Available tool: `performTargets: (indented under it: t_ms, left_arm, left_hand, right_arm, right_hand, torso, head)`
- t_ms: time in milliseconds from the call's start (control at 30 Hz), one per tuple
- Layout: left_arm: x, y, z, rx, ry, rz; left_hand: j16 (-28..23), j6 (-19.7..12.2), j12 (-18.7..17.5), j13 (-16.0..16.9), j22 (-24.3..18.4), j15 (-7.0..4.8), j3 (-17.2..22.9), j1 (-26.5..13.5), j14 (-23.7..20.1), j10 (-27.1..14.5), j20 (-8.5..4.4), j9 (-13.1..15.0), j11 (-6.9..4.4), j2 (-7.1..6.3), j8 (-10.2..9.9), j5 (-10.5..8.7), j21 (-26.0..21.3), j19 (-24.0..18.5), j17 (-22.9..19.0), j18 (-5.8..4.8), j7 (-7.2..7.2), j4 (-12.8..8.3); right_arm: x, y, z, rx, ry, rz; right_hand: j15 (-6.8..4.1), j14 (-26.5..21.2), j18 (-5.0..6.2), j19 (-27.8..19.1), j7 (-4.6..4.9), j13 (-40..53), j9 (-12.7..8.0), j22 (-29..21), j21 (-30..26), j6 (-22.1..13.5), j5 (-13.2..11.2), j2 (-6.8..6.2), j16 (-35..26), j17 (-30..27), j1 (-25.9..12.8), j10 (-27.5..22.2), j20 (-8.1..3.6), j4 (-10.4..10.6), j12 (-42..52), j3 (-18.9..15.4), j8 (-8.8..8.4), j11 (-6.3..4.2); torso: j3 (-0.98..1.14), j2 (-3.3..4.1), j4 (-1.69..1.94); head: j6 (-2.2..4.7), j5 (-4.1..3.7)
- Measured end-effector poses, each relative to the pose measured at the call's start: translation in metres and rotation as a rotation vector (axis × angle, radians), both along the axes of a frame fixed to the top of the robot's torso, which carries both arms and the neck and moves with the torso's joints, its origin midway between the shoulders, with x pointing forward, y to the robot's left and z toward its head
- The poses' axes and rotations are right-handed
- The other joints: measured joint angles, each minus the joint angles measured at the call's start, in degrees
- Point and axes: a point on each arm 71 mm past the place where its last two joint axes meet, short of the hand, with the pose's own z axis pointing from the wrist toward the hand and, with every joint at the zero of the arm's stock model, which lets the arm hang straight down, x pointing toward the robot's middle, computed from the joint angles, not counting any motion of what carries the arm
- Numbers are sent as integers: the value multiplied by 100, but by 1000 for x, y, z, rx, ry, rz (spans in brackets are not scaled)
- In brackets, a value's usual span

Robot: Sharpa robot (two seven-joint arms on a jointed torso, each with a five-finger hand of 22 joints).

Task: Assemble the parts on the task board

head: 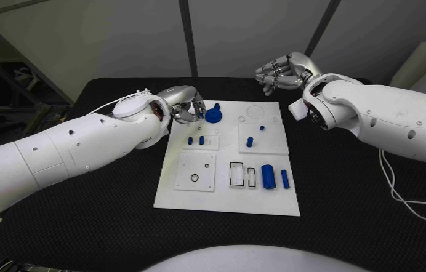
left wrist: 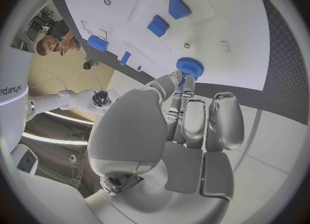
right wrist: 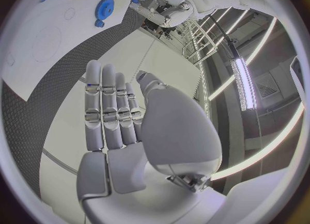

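Colours and patterns on our table

We list a black table [head: 106, 223] with a fine diamond-tread texture in the wrist views; a white board [head: 226, 201] marked with thin dark outlines of circles and rectangles; blue parts, among them a toothed blue gear [head: 214, 116], small blue pegs [head: 196, 141] and two blue blocks [head: 268, 177]; our white arms, the left arm [head: 80, 146] dotted with small dark holes; a silver left hand [head: 184, 109] and silver right hand [head: 282, 72].
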Motion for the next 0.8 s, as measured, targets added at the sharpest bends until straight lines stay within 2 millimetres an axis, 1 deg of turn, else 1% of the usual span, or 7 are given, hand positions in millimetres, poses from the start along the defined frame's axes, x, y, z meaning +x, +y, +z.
performTargets:
  t_ms: [67,233,333,600,733,800]
  left_arm:
    - [0,5,-2,3,6,7]
    - [-1,13,-6,9,25,22]
    - [-2,14,-9,9,37,23]
    - [-3,15,-16,9,70,28]
    - [-2,15,-18,10,81,29]
    - [-2,14,-19,10,88,28]
  left_hand:
    - [0,0,-35,0,0,0,16,0,0,20,0,-5,20,0,0,0,0,0,0,0,0,15]
    - [0,0,-35,0,0,0,15,2,0,20,0,-6,20,1,0,0,0,0,-5,0,0,15]
    - [0,21,-35,0,0,0,15,2,0,20,0,-7,20,1,-1,0,0,0,-5,0,-21,15]
    - [0,41,-35,0,0,0,15,2,0,19,0,-10,20,1,-7,0,0,0,-5,0,0,15]
    - [0,41,-35,0,0,0,15,2,0,19,0,-10,20,2,-7,0,0,0,-5,-1,0,15]
    - [0,41,-35,0,0,0,15,2,0,38,0,-10,2,2,-7,0,0,0,-5,0,0,15]
  right_arm:
    - [0,0,0,0,0,0]
    - [0,-1,0,-1,1,-2]
    - [0,-1,0,-1,1,-2]
    - [0,-1,-1,-1,2,-1]
    - [0,-1,-1,-1,2,-1]
    - [0,-1,-1,-1,2,-1]
  right_hand:
    - [0,0,0,0,0,0,0,0,0,0,0,0,0,0,0,0,0,0,0,0,0,0]
    - [0,0,0,0,0,0,0,0,0,0,0,0,1,0,0,0,0,0,0,0,0,0]
    - [0,0,0,0,0,0,0,0,0,0,0,0,1,0,0,0,0,0,0,0,0,0]
    - [0,0,0,0,0,1,0,1,0,0,0,0,1,0,0,0,0,0,0,0,0,0]
    - [0,0,0,0,0,1,0,1,0,0,0,0,1,0,0,0,0,0,0,0,0,0]
    - [0,0,0,0,0,1,0,1,0,0,0,0,1,0,0,0,0,0,0,0,0,0]
  torso:
    - [0,1,-1]
    - [0,3,-6]
    - [0,7,-10]
    - [3,11,-15]
    - [5,11,-16]
    - [5,11,-16]
  head:
    - [0,-6]
    - [-3,-15]
    - [-7,-9]
    - [-26,12]
    - [-30,12]
    - [-31,5]
